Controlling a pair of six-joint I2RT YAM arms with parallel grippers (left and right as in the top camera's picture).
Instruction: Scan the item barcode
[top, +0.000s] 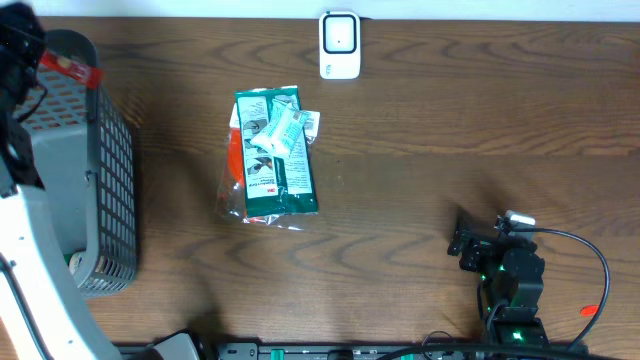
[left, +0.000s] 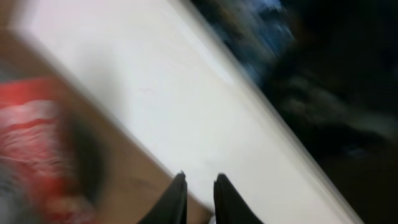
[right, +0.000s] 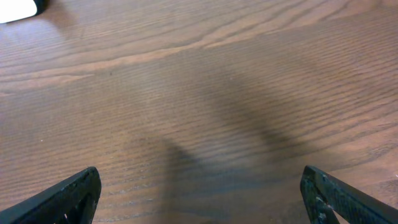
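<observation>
Wood-grain desk (top: 420, 120) shown from above, with two wrist views.

**Far left.** A grey mesh basket (top: 105, 170) stands at the desk's left edge. A red packet (top: 70, 67) lies at its far rim, just beside the left arm. The left wrist view is badly blurred. In it the left claw (left: 200, 178) has its fingers (left: 177, 200) close together with only a slit between them. Nothing shows in the slit, and a red smear sits well off to one side. Whether this claw is gripping or letting go cannot be told.

**Centre.** A bundle of packets (top: 272, 150) lies flat on the desk. It is a green-and-white pack with a white tube on top and something orange under clear wrap along its left side. No claw touches it.

**Far edge, right of centre.** A small white scanner (top: 340, 45) stands upright, only a little apart from the bundle.

**Near right.** The right claw (right: 205, 208) hovers over bare wood with its fingers spread as wide as they go. It holds nothing and is well apart from both the bundle and the scanner.

**Progress (a judgement).** The red packet's place at the basket suggests it may already be dealt with, though the pictures cannot confirm this. For the bundle every step appears to be left. It has to be picked up and carried to the scanner, and its barcode, not legible here, turned to face the scanner.
</observation>
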